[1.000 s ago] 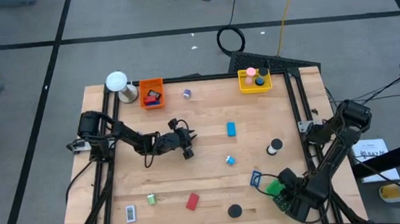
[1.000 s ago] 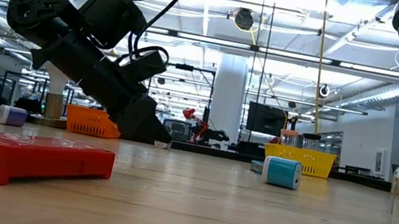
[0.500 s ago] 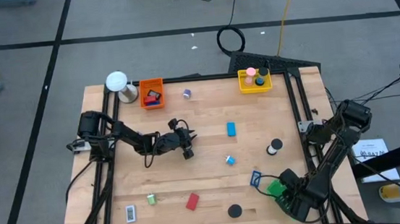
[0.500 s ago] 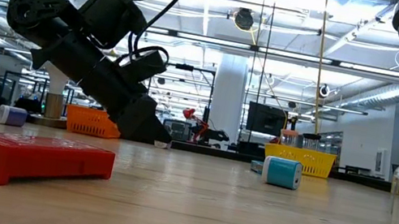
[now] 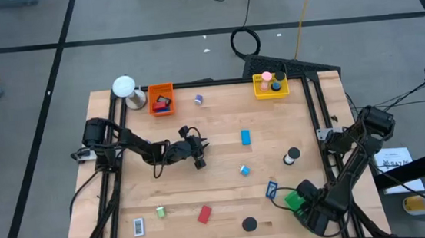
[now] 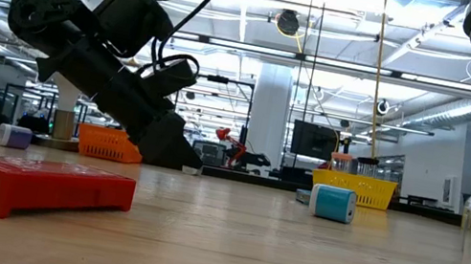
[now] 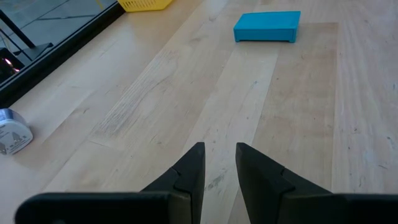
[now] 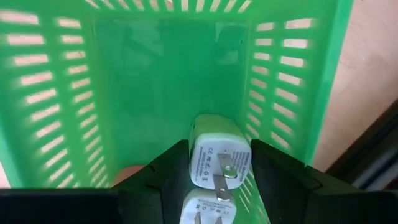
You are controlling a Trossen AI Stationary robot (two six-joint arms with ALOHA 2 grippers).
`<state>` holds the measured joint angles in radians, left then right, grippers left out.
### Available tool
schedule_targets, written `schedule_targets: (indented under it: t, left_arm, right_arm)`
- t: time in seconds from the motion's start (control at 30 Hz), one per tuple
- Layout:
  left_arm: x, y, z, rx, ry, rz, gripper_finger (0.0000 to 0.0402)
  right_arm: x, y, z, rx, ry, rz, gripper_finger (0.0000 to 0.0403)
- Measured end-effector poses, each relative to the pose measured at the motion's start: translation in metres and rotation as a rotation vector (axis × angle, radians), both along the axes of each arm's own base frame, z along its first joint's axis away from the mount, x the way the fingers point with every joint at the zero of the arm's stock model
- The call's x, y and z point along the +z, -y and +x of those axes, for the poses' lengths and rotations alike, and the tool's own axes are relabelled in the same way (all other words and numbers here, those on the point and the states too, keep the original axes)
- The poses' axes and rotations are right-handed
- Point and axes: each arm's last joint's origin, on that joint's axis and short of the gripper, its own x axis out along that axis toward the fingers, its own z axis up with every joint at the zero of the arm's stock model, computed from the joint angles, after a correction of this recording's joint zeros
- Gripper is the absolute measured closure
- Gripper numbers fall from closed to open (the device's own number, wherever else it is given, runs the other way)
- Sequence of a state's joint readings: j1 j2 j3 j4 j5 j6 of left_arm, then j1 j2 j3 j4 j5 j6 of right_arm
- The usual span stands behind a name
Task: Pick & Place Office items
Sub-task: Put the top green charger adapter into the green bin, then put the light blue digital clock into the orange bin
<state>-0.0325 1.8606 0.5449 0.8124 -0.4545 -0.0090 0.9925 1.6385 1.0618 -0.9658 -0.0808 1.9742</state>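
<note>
Office items lie scattered on the wooden table: a blue rectangle (image 5: 246,137), a red rectangle (image 5: 204,214), a blue roll (image 5: 244,170), a green roll (image 5: 160,211) and a black disc (image 5: 249,224). My right gripper (image 5: 295,202) points down into the green tray (image 5: 287,199) at the near right, shut on a white plug (image 8: 219,155) with metal prongs. A second white pronged piece (image 8: 202,213) shows nearer the camera. My left gripper (image 5: 199,157) hovers mid-table, left of the blue rectangle (image 7: 267,27), its fingers (image 7: 193,163) a narrow gap apart with nothing between them. My right gripper has the white plug's two side faces (image 8: 198,154) between its two fingers, coming from above and pointing down into the green tray (image 8: 155,68). The plug fills the gap between the fingers, pronged face toward the camera. Whether it rests on the tray floor, I cannot tell.
An orange tray (image 5: 161,99) and a yellow tray (image 5: 270,84) stand along the far edge, with a white ball-topped object (image 5: 124,88) at the far left corner. A purple roll (image 5: 198,99) and a black-and-white rectangle (image 5: 139,227) also lie on the table. Black frame rails run along both sides.
</note>
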Motion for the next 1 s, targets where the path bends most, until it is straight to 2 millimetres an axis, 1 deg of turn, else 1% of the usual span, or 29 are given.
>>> schedule_targets:
  t: [0.13,0.3,0.47,0.7,0.8,0.87,1.0]
  left_arm:
    - [0.0,0.0,0.0,0.0,0.0,0.0,0.0309]
    - [0.0,0.0,0.0,0.0,0.0,0.0,0.0309]
    - [0.0,0.0,0.0,0.0,0.0,0.0,0.0309]
    - [0.0,0.0,0.0,-0.003,-0.001,0.011,0.0309]
    - [0.002,0.0,0.001,0.005,0.01,0.03,0.0309]
    - [0.004,-0.001,0.0,0.003,0.038,0.035,0.0309]
    - [0.003,-0.001,-0.01,-0.005,0.09,0.054,0.0309]
  right_arm:
    - [0.003,0.002,-0.001,-0.002,-0.031,0.022,0.0241]
    - [0.016,0.008,-0.004,-0.006,-0.005,0.031,0.0255]
    - [0.029,0.016,-0.006,-0.002,0.058,0.027,0.0263]
    - [0.045,0.023,-0.008,0.088,0.152,0.062,0.0272]
    - [0.053,0.027,-0.009,0.131,0.214,0.059,0.029]
    - [0.058,0.031,-0.009,0.159,0.259,0.052,0.0309]
    - [0.069,0.041,-0.007,0.231,0.358,0.015,0.0357]
